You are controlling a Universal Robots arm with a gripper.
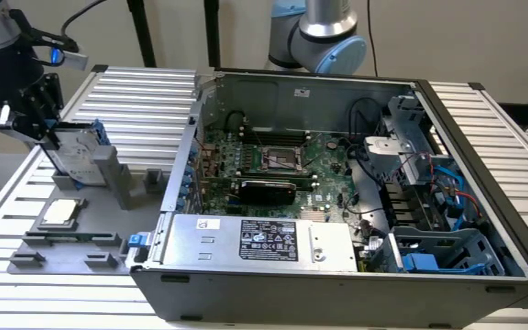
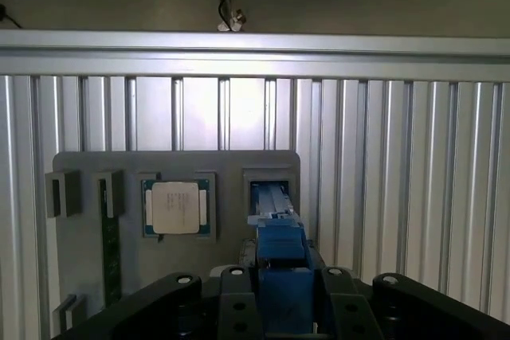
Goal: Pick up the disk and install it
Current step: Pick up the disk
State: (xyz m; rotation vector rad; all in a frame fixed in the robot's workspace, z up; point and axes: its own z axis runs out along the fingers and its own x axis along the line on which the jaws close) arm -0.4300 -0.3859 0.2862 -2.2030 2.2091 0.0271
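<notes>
Wrist view shows the tool (image 2: 280,296) clamped around the blue-framed disk (image 2: 279,246).

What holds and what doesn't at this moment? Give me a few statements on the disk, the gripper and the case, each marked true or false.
1. The disk stands on edge outside the computer case. True.
2. The gripper hangs over the motherboard. False: it is at the disk's upper end, to the exterior view's left of the case.
3. The square chip lies flat on the grey tray. True.
4. The power-supply box sits on the tray beside the chip. False: it is inside the case.
5. The case is closed. False: its side is open and the motherboard shows.
</notes>
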